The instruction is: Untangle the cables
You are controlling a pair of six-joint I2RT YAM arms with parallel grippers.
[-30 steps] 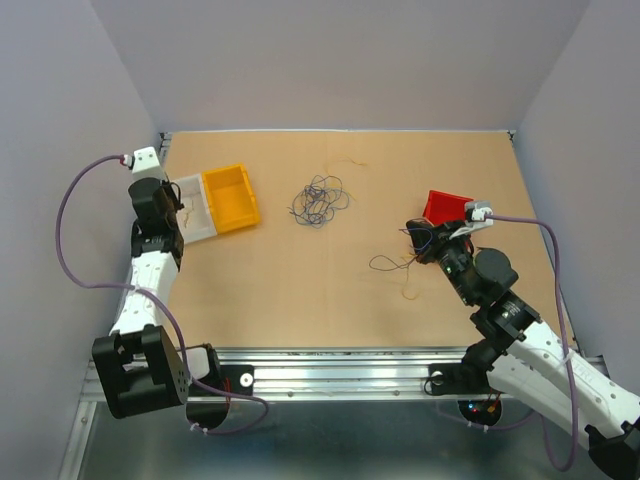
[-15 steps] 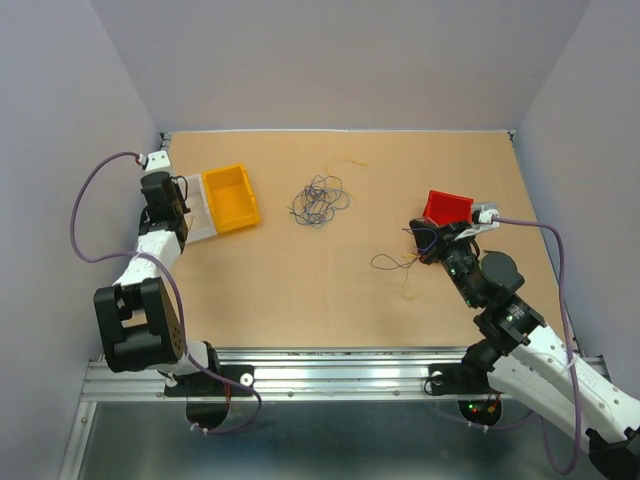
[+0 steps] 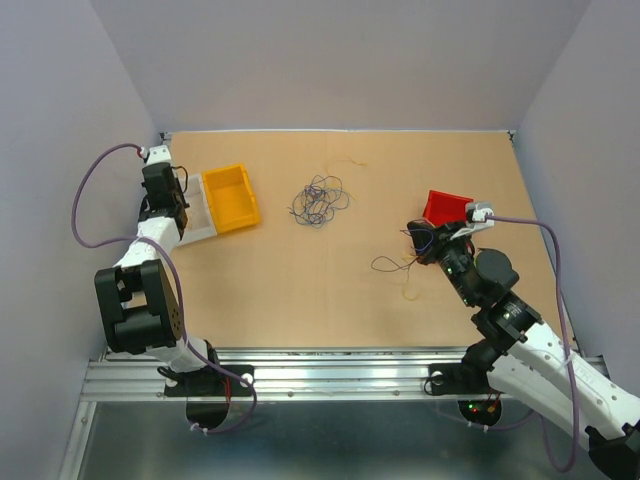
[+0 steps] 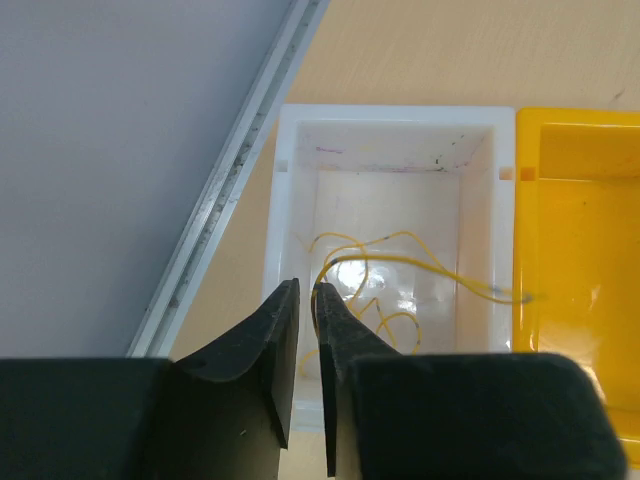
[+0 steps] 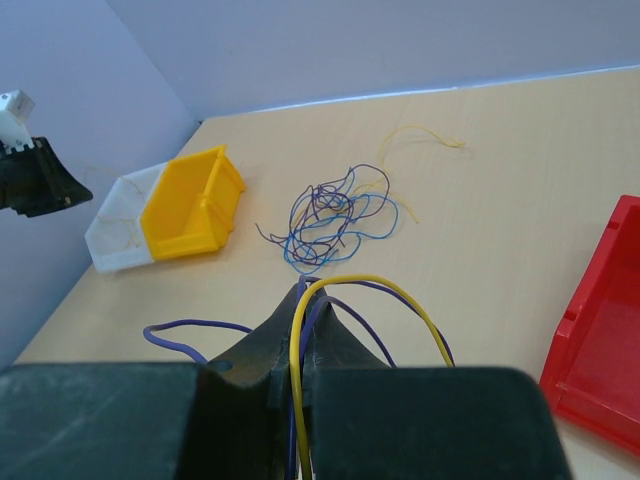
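Note:
The cables lie as a loose bunch of thin blue and purple loops mid-table, also seen in the right wrist view. My right gripper is shut on a yellow wire and purple wires that loop out onto the table. My left gripper hangs over the white bin. Its jaws stand a narrow gap apart. A yellow wire lies coiled in that bin, one end reaching up to the fingertips.
A yellow bin stands against the white bin at the left wall. A red bin sits tilted just beyond my right gripper. One loose yellowish strand lies at the back.
My left arm came down over the white bin, and its jaws have parted slightly. The right gripper stays shut on its wires, almost still.

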